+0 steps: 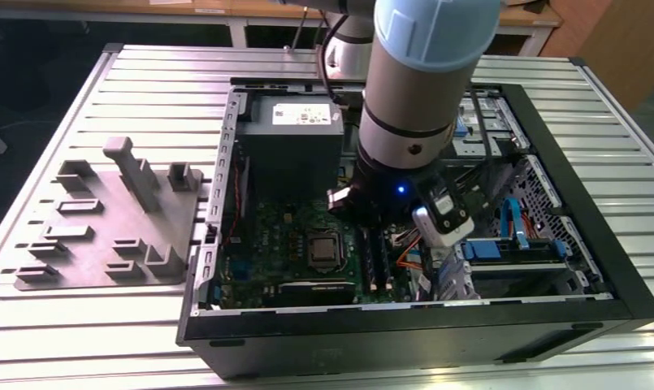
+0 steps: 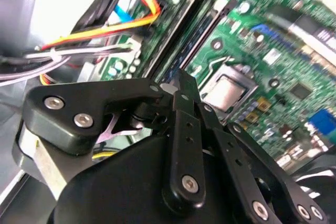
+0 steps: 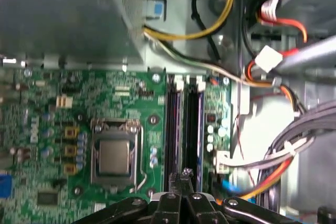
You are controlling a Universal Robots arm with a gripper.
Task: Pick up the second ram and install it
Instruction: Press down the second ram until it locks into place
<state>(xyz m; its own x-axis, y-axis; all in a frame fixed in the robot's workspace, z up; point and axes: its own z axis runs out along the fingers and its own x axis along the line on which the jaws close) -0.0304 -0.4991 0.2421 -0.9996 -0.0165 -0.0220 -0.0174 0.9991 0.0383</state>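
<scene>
A slatted metal table (image 1: 45,325) carries everything. By its edge on the exterior view's left lies a grey holder (image 1: 88,244) of plastic blocks. Just beside it, near the table's middle, an open black case (image 1: 413,333) lies on its side.

Inside the case, a grey power supply (image 1: 288,138) sits at the far edge. The green board (image 1: 267,236) lies below it, with a metal-capped socket (image 1: 324,248) near the board's middle. Next to the socket, two long black slots (image 1: 375,260) run side by side.

The arm (image 1: 413,106) comes down into the case over these slots. The gripper (image 3: 182,174) shows in both wrist views, its fingers (image 2: 181,85) clenched together with nothing seen between them. Its tips hang right over one end of the slots; whether they touch cannot be told.

In the first wrist view, the ram (image 3: 197,124), a dark stick with a bluish tint, lies along the slot farther from the socket. It looks seated there, apart from the gripper's tips.

Beyond the slots, red, orange and yellow cables (image 3: 278,166) bundle along the board's edge, and blue-tabbed drive bays (image 1: 511,244) fill the case's corner on the exterior view's right.
</scene>
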